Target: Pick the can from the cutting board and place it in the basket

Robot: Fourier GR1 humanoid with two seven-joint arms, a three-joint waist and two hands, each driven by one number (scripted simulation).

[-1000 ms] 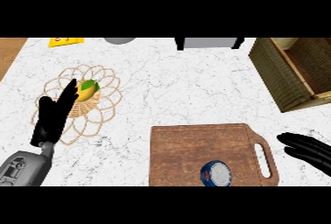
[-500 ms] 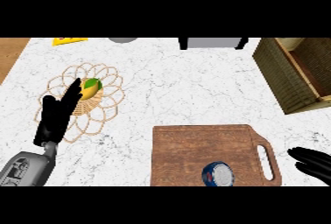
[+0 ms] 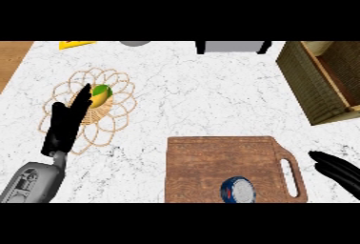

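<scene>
**Can sat at the board's near edge, and the grab looked awkward from there**

Only the head view to go on. The can (image 3: 238,189) lay on its side on the cutting board (image 3: 218,162), right at the board's lower edge, partly cut off by the frame. The basket (image 3: 313,83) was well apart from it, up at the right edge of the counter (image 3: 204,95).

The right hand (image 3: 337,171) showed just beside the board's handle slot, fingers straight and relaxed, holding nothing. The left hand (image 3: 65,125) rested open, fingers up, over a woven placemat (image 3: 116,114) with a mango-ish fruit (image 3: 100,96) on it.

What I'd worry about: the can being so close in and low means the right hand would probably come at it sideways, and a straight-fingered nudge could tip or roll it off the board. The basket's tall wall could also clip the can if carried low.
</scene>
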